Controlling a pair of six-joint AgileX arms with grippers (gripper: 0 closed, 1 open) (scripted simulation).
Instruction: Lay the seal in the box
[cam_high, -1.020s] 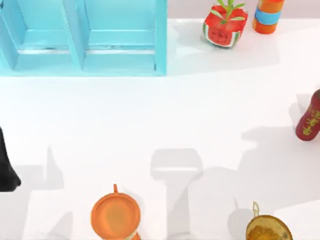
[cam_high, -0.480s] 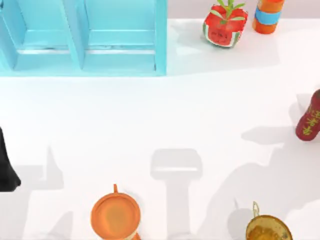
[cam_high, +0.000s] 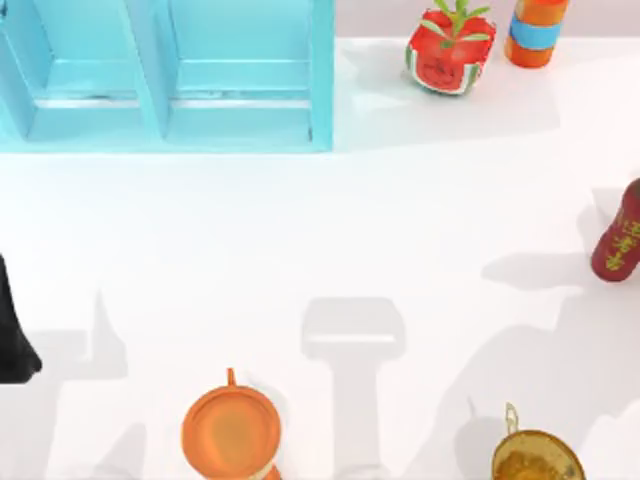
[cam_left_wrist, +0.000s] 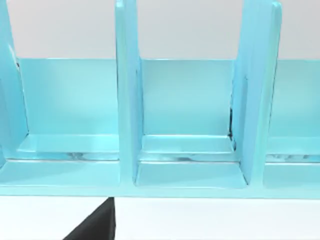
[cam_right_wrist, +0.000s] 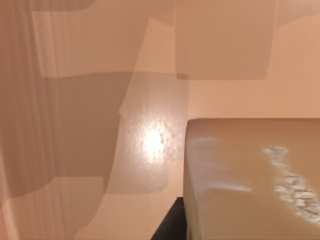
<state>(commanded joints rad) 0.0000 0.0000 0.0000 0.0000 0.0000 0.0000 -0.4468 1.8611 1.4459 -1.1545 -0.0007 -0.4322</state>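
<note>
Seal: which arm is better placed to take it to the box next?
Right, probably. The seal sits close up against the right wrist camera, so that arm is already at it. The left arm is at the table's left edge, facing the blue box.

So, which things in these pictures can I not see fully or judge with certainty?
Seal, right wrist view: cut off by the edges; whether it is held cannot be told.
Box, top view: cut by upper and left edges.
Red bottle, top view: cut by right edge.
Orange pot, top view: cut by lower edge.
Left arm, top view: mostly beyond left edge.
</note>
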